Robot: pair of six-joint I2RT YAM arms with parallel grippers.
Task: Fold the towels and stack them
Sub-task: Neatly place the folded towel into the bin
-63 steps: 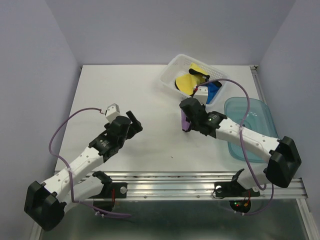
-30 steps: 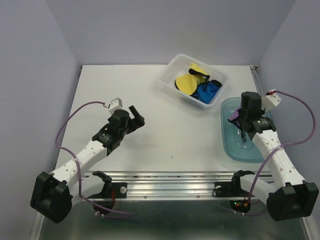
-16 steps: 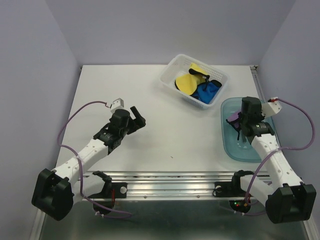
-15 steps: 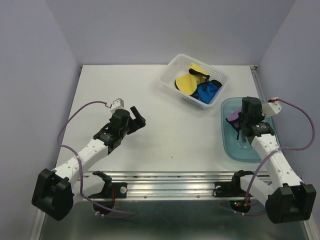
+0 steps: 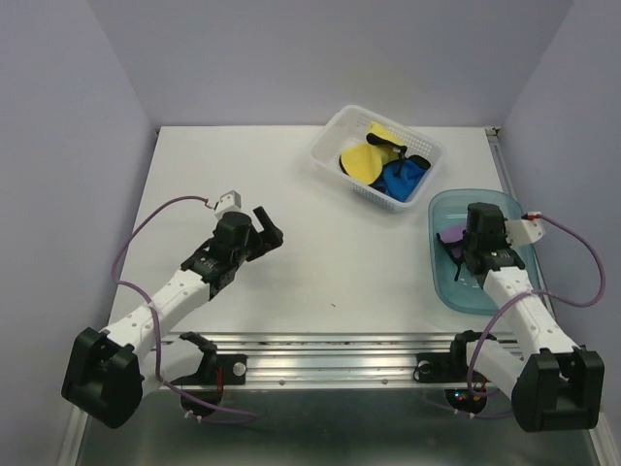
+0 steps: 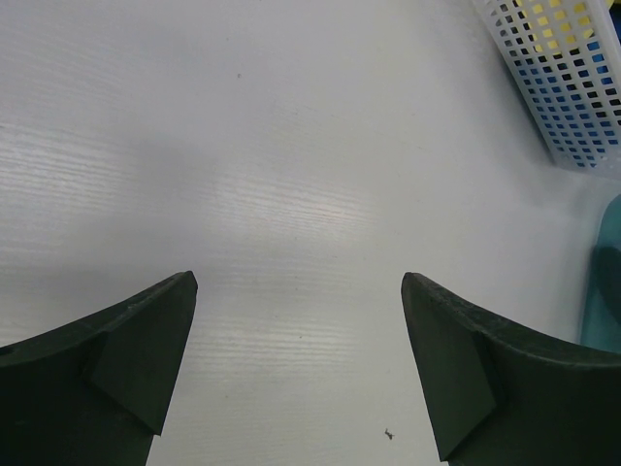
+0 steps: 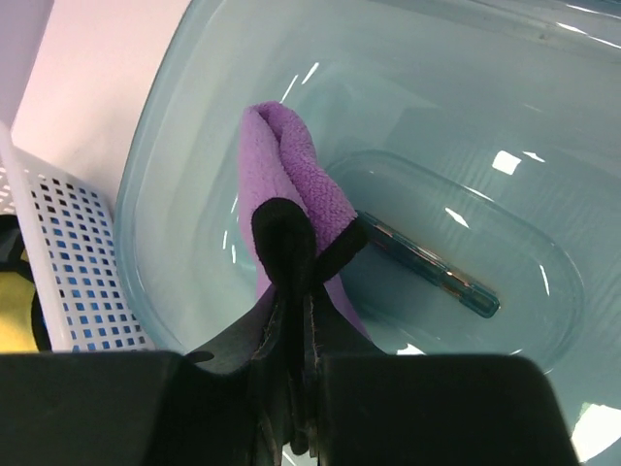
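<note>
Pinching a fuzzy purple towel [image 7: 283,165] bunched into a narrow hump, our right gripper [image 7: 288,238] hangs in the tray [image 7: 485,107]; our left gripper [image 6: 299,291] stands spread.

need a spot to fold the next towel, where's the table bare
Bare table runs between the left gripper and the tray, from the basket to the near edge. Crowded: the basket of towels, and the tray, where the right gripper holds the purple towel.
</note>
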